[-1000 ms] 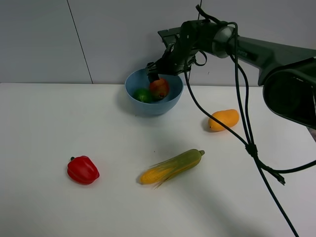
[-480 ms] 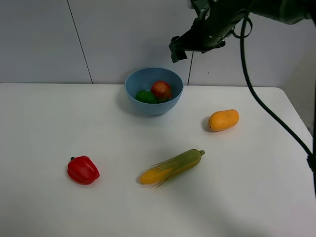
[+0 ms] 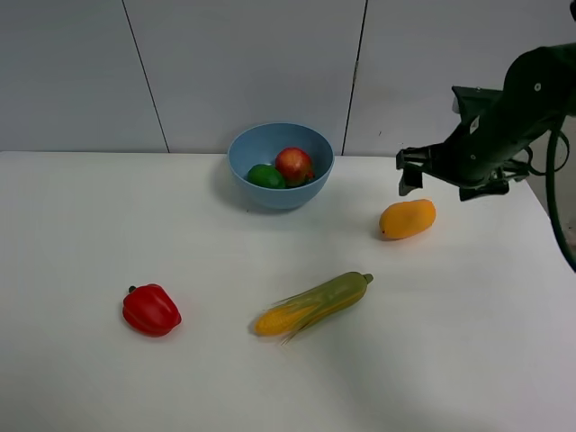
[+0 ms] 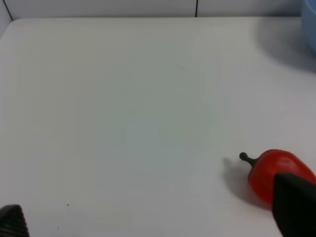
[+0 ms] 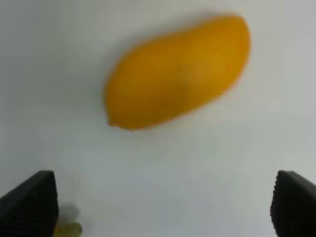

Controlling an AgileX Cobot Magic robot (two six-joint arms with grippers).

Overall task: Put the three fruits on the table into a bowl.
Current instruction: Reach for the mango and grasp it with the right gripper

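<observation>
The light-blue bowl (image 3: 255, 144) stands at the back middle of the white table (image 3: 81, 225) and holds the red pomegranate (image 3: 293, 165) and the green lime (image 3: 264, 175). The orange-yellow mango (image 3: 407, 219) lies on the table to the bowl's right. My right gripper (image 3: 439, 180) hovers just above and behind the mango, open and empty. In the right wrist view the mango (image 5: 177, 71) lies ahead of the wide-apart fingertips (image 5: 29, 205). My left gripper (image 4: 153, 222) is open and empty over bare table; it does not show in the exterior view.
A red bell pepper (image 3: 151, 310) lies at the front left and also shows in the left wrist view (image 4: 269, 170) beside one fingertip. A corn cob with green husk (image 3: 312, 304) lies at the front middle. The bowl's rim (image 4: 311, 24) shows in the left wrist view.
My right gripper has left the pomegranate in the bowl, risen, then swung right and down to just above the mango. The fruits, pepper and corn have not moved.
</observation>
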